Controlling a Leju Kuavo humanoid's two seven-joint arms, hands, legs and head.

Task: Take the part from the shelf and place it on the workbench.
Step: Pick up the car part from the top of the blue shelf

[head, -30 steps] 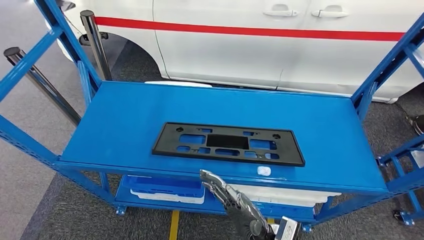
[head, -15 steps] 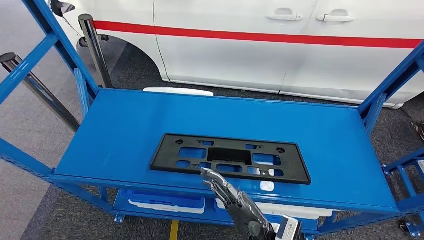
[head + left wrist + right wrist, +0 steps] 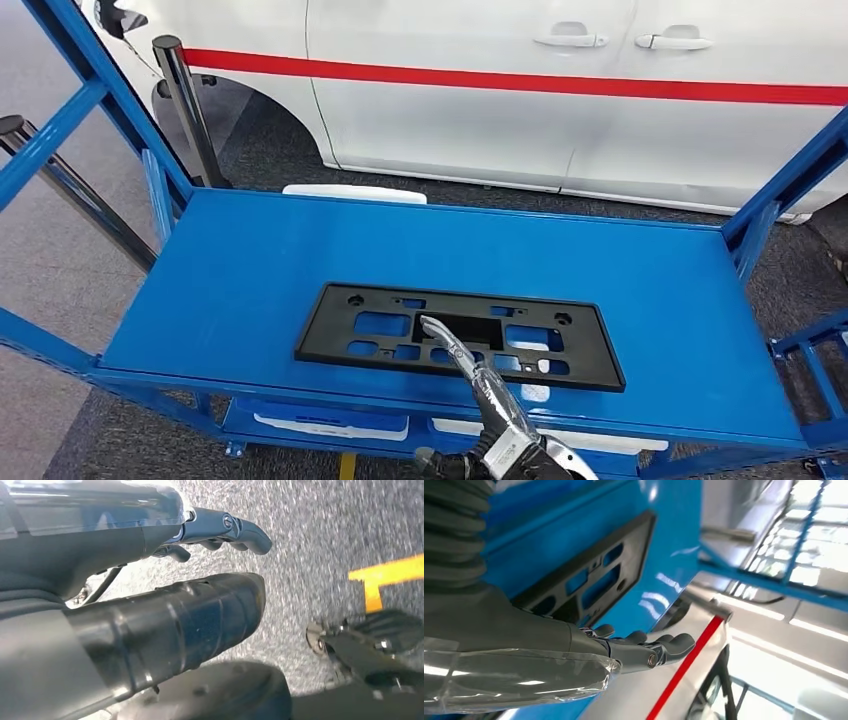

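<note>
Lower centre: right hand (image 3: 455, 352), open and empty, reaches over the black plate bracket (image 3: 459, 336), lying left-to-right across the blue shelf (image 3: 230, 270).

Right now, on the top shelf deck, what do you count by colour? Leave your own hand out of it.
Black: 1, the flat plastic part with cut-outs, lying flat.
White: none, only light glare near the front edge of the blue shelf.
Total: 1
</note>
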